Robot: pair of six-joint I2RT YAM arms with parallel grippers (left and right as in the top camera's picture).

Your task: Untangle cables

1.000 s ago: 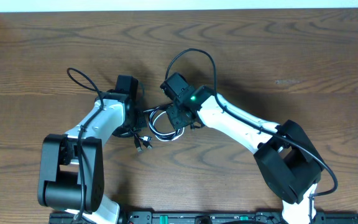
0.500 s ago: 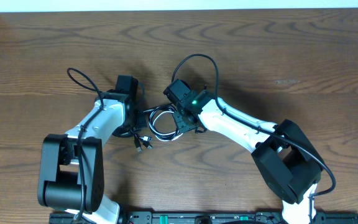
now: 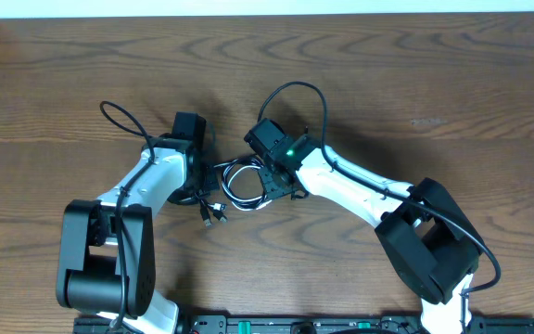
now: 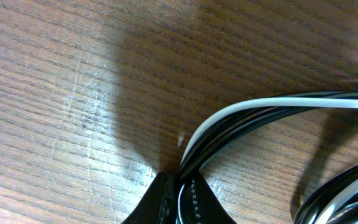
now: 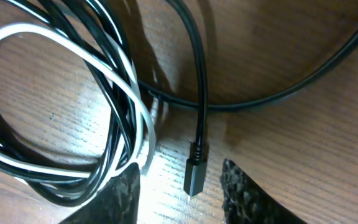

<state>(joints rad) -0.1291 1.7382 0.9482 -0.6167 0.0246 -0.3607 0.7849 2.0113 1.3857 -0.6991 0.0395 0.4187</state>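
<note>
On table: left end effector pinching cables; right end effector half-parted.

Tangle mid-table, an arm on either side!

The loose coil of thin black and white cables lies on the brown wood-grain table, a little left of centre, between the two arms. The black two-finger left gripper is at the coil's left edge, closed on a few strands that run out from its fingertips. The black two-finger right gripper sits over the coil's right edge, jaws apart. A small black plug lies on the table between its fingers, touching neither. Loose metal-tipped cable ends trail from the coil's near-left side.
</note>
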